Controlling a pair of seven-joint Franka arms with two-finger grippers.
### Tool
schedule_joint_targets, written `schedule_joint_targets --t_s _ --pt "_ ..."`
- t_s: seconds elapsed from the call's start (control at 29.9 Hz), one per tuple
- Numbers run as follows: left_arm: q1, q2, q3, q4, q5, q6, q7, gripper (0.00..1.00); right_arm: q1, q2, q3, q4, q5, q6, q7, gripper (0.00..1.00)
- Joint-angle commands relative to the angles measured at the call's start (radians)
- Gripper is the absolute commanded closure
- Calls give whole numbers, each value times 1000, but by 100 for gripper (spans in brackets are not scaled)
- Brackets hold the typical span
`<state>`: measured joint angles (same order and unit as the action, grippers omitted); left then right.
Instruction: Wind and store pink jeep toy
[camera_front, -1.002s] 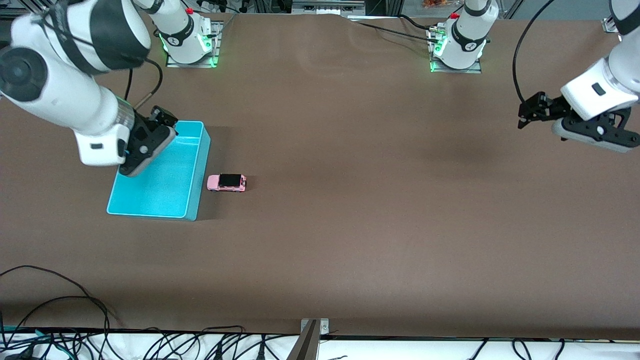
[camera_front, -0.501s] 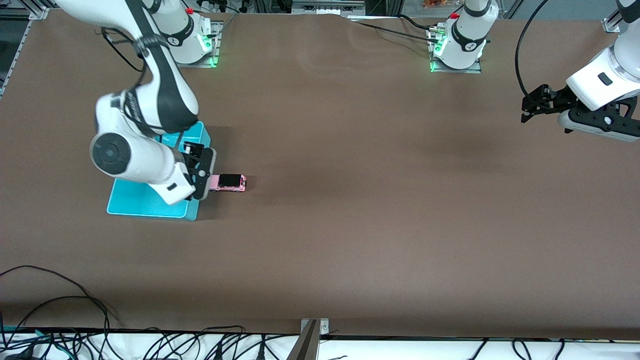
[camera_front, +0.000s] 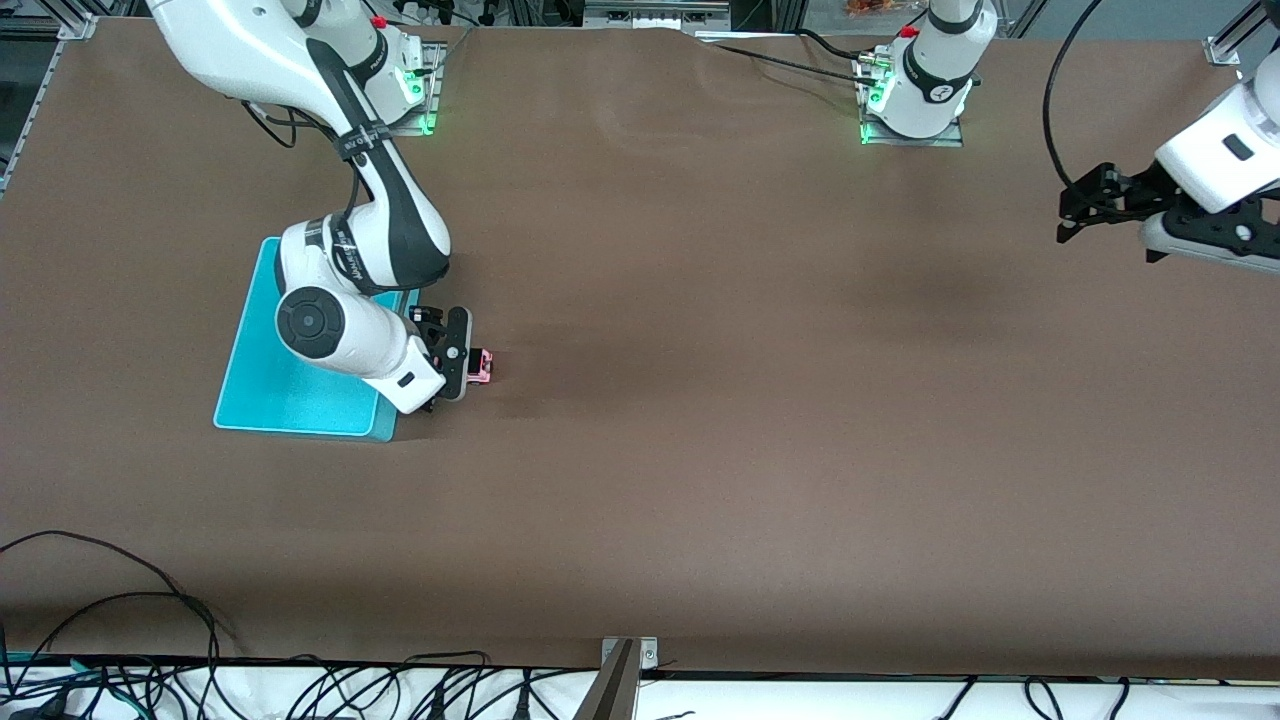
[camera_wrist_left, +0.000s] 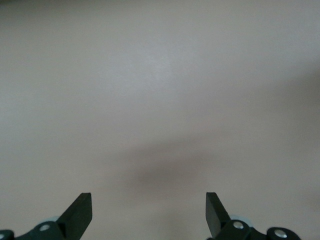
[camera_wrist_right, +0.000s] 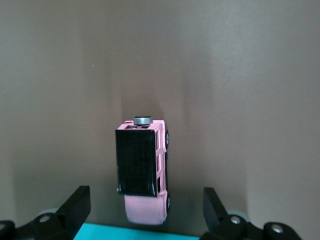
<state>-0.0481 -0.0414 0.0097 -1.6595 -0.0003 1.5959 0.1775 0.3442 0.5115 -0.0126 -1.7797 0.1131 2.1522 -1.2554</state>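
Beside the cyan bin (camera_front: 262, 385), toward the right arm's end of the table (camera_front: 760, 420), the pink jeep toy (camera_front: 481, 365) is sitting on its wheels on the brown surface, just off the bin's wall. From across the room most of it is being hidden by the right pincer (camera_front: 452, 362), which is hanging directly over it. The right wrist view is showing the jeep (camera_wrist_right: 144, 170) plainly: black roof up, pink hood close to the bin's cyan edge (camera_wrist_right: 130, 233), a grey spare wheel at its rear. The right pincer's (camera_wrist_right: 145, 215) fingers (camera_wrist_right: 76, 204) are standing wide apart, one on each side of the jeep's length and not touching it.

Over the bare table at the left arm's end, the left pincer (camera_front: 1082, 208) is waiting in the air, well apart from the toy. Its fingers (camera_wrist_left: 80, 209) are spread too, with nothing between them.
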Motion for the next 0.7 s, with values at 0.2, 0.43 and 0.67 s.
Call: schedule_joint_targets --t_s 0.2,0.43,0.67 --pt "27 37 -7 35 9 -22 -49 0 38 -22 -1 -179 10 228 -36 0" --pt "30 41 -5 67 3 -19 -50 0 38 -2 -1 -191 5 253 -45 28" --pt "34 48 -10 99 10 -21 -47 0 39 -4 -1 -187 3 247 -65 69"
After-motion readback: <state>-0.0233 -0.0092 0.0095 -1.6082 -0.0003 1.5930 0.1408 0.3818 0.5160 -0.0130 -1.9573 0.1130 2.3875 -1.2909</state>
